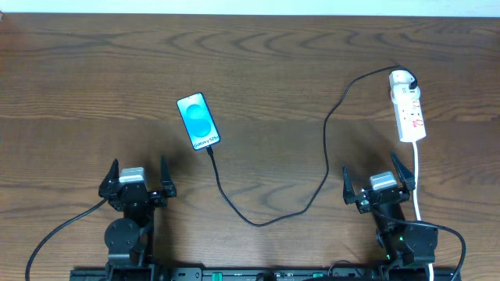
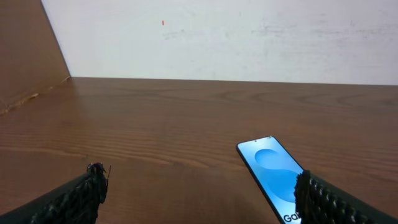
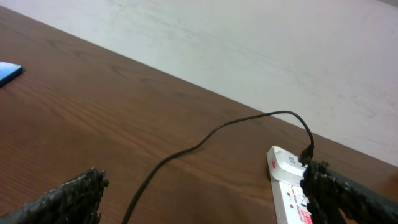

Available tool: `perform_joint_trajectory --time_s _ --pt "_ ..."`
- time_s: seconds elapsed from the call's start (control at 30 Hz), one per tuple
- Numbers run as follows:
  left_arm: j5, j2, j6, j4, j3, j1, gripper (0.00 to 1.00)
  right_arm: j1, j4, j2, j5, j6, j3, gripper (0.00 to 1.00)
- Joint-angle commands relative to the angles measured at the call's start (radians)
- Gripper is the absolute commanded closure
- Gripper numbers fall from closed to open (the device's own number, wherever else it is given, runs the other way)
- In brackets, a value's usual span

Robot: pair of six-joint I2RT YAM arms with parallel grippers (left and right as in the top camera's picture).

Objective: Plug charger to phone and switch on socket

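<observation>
The phone (image 1: 198, 121) lies on the table left of centre, blue screen up; it also shows in the left wrist view (image 2: 272, 171). The black charger cable (image 1: 312, 195) runs from the phone's near end in a loop to the far end of the white socket strip (image 1: 408, 106) at the right, seen also in the right wrist view (image 3: 287, 186) with the cable (image 3: 205, 140). My left gripper (image 1: 138, 176) is open and empty, near the front edge, below-left of the phone. My right gripper (image 1: 378, 183) is open and empty, in front of the strip.
The strip's white cord (image 1: 418, 183) runs toward the front edge beside my right arm. A pale wall (image 2: 249, 37) stands behind the table's far edge. Wood table (image 1: 78, 94) extends left.
</observation>
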Motion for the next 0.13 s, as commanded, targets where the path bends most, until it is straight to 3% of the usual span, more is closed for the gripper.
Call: perform_joint_trajectory --time_s 0.0,0.1 --pt "-0.025 -0.007 0.010 -0.037 -0.021 -0.004 0.02 -0.003 -0.005 -0.005 -0.003 0.014 -0.002 0.01" --pt "-0.025 -0.007 0.010 -0.037 -0.021 -0.004 0.02 -0.003 -0.004 -0.005 -0.003 0.014 -0.002 0.01"
